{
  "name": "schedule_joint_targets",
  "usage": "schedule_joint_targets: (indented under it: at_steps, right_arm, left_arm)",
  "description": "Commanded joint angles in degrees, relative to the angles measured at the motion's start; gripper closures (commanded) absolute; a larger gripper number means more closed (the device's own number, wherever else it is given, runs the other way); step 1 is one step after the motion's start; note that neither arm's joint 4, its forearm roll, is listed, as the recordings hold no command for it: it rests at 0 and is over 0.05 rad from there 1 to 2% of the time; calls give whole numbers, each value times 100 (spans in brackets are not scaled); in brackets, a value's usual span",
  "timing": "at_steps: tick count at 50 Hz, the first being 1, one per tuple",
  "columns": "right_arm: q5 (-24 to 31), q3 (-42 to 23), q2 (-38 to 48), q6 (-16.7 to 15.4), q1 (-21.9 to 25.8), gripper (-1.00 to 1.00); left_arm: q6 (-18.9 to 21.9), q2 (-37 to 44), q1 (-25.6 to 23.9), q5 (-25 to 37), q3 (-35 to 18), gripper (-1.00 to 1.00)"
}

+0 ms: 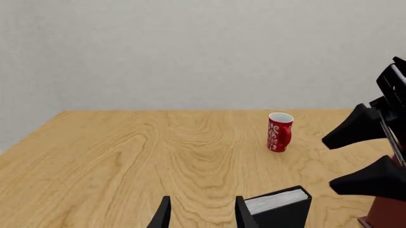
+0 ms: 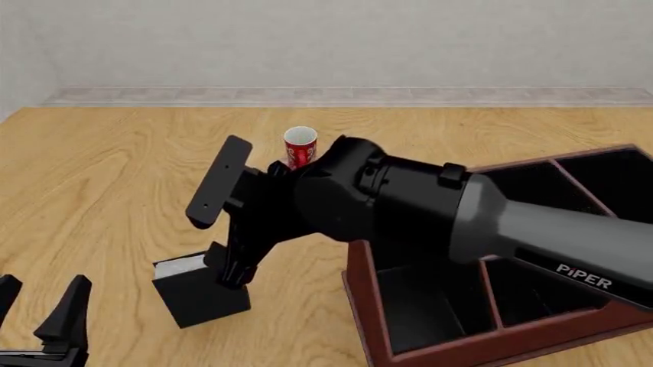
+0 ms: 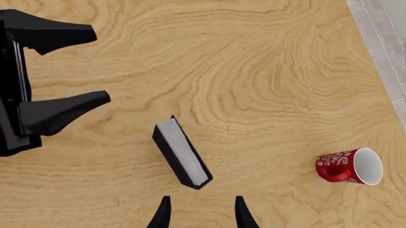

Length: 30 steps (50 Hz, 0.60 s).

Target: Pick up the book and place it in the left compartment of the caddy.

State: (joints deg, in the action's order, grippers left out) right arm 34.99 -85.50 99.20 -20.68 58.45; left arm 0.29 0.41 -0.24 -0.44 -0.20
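Note:
The black book (image 2: 199, 290) with white page edges stands on edge on the wooden table, left of the caddy (image 2: 479, 344). In the right wrist view the book (image 3: 182, 152) lies just ahead of my open right gripper (image 3: 201, 203), not between its fingers. From the front, the right gripper (image 2: 231, 267) hangs over the book's top right corner. My left gripper (image 2: 46, 317) is open and empty near the front left edge, and the book (image 1: 279, 205) sits beside it. The left compartment (image 2: 423, 306) shows its black floor, partly hidden by the right arm.
A red-and-white cup (image 2: 299, 145) stands upright at the back of the table, behind the right arm. The right arm stretches across the caddy's top and hides much of it. The other gripper shows in each wrist view: right gripper (image 1: 327, 164), left gripper (image 3: 101, 65).

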Motion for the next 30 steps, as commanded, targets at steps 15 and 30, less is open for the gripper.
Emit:
schedule_joint_targets:
  at_steps: [15,30]
  right_arm:
    - [-345,122,280,28,31,-100]
    - [-396,32,463,0,23,-100]
  left_arm:
    - [2,-19,23,9,7,-100]
    - [0,-19,23,9,7,-100]
